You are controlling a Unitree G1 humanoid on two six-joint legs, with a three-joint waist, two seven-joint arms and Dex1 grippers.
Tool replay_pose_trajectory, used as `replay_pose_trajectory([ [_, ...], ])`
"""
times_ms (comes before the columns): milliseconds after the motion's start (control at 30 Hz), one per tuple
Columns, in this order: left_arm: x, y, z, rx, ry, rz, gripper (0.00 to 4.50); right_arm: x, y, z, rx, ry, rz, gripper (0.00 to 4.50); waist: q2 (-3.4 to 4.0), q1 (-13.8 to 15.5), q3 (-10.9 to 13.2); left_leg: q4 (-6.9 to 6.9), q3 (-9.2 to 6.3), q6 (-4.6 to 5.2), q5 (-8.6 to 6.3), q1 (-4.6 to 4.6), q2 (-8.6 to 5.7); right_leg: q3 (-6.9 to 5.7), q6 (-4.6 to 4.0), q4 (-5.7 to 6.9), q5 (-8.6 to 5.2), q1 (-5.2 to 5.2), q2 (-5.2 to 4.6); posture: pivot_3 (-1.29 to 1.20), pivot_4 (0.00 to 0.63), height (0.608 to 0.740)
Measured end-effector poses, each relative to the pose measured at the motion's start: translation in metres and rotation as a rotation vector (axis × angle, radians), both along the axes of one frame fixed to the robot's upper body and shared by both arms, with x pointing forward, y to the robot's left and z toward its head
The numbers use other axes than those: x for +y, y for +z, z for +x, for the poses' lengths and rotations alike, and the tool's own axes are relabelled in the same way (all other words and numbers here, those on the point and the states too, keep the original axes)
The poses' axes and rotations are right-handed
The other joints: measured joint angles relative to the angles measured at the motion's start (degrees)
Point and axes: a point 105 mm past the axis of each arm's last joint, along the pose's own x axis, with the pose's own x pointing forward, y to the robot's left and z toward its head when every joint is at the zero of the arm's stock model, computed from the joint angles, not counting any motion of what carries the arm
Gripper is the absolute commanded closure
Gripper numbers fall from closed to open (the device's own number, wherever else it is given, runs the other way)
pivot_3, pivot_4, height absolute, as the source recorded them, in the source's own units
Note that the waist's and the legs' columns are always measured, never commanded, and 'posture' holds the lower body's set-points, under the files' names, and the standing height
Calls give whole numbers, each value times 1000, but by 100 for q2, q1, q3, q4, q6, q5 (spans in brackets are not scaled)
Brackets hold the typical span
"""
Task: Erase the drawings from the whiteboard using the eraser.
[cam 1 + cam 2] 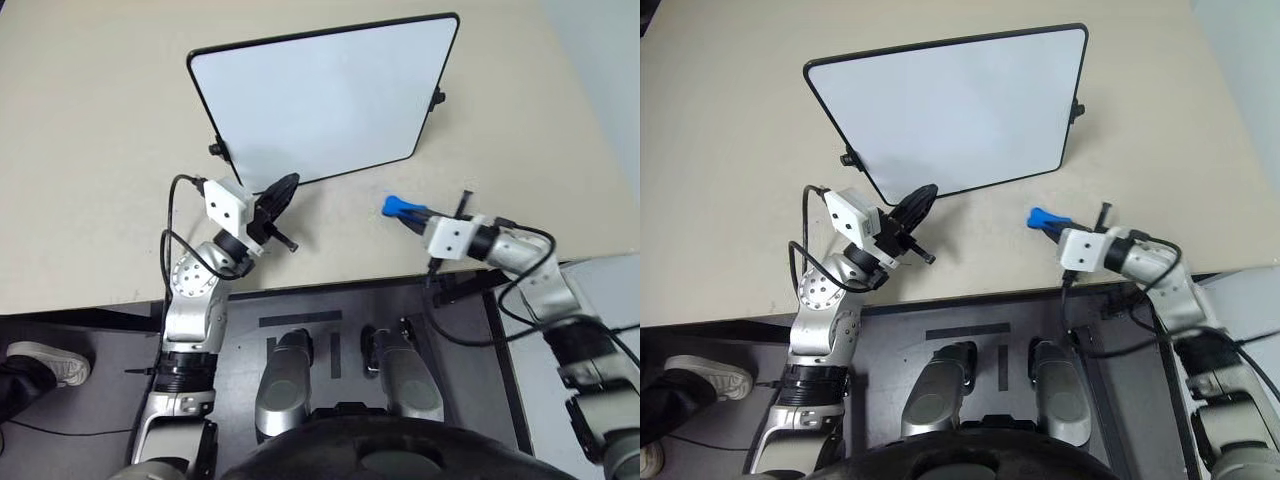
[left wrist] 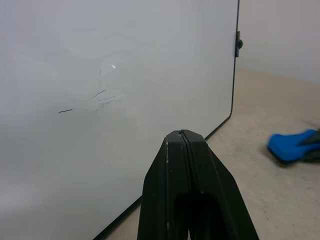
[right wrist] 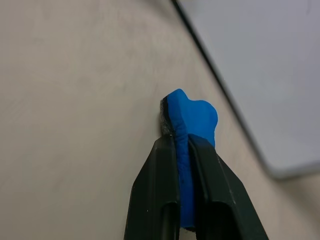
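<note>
The whiteboard (image 1: 320, 100) stands tilted on the beige table (image 1: 90, 200), white with a thin black frame. Of the drawings, faint thin strokes and a smear (image 2: 102, 97) show on it in the left wrist view. My left gripper (image 1: 288, 184) is shut and empty, its tip close to the board's lower left edge. My right gripper (image 1: 412, 213) is shut on the eraser (image 1: 397, 207), a small bright blue piece clamped between the fingers (image 3: 165, 165). It sits low over the table, to the right of the board's lower edge and apart from it. The eraser (image 2: 290, 146) also lies in the left wrist view.
Small black knobs (image 1: 437, 98) stick out of the board's sides. The table's front edge (image 1: 330, 283) runs just behind both wrists, with dark floor below it. A person's shoe (image 1: 40, 362) rests on the floor at the lower left.
</note>
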Motion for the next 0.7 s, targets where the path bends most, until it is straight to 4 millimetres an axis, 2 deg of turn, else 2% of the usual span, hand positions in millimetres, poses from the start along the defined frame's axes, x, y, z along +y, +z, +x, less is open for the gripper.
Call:
replay_pose_trajectory([
  [167, -4, 7, 3, -18, -30, 3, 4500, -4, 3, -6, 42, -46, 31, 1799, 0, -18, 0, 3, 0, 10, 15, 29, -1, 2, 7, 2, 5, 31, 2, 0, 150, 740],
  [267, -2, 7, 6, -15, -39, 9, 4500, 1, 8, -6, 32, -48, 46, 740, 0, -16, 0, 3, -2, 12, 17, 54, -2, 3, 60, 3, -28, 54, 4, 0, 150, 740],
  [433, -3, 13, 11, -28, -49, 19, 4500, 1, 32, -3, -43, -61, 114, 740, 0, -11, 0, 3, -2, 13, 21, 54, -3, 4, 57, 3, -26, 56, 4, 0, 150, 740],
  [500, -3, 13, 11, -25, -49, 22, 4500, -1, 42, -1, -61, -82, 160, 740, 0, -7, 0, 2, -2, 13, 19, 53, -4, 4, 21, 3, -6, 57, 4, 0, 150, 740],
  [700, 1, 6, 9, 5, -48, 36, 4500, -1, 44, 0, -61, -116, 201, 740, 0, -6, 0, -1, -3, 14, 10, 53, -4, 3, 19, 3, -17, 55, 4, 0, 150, 740],
])
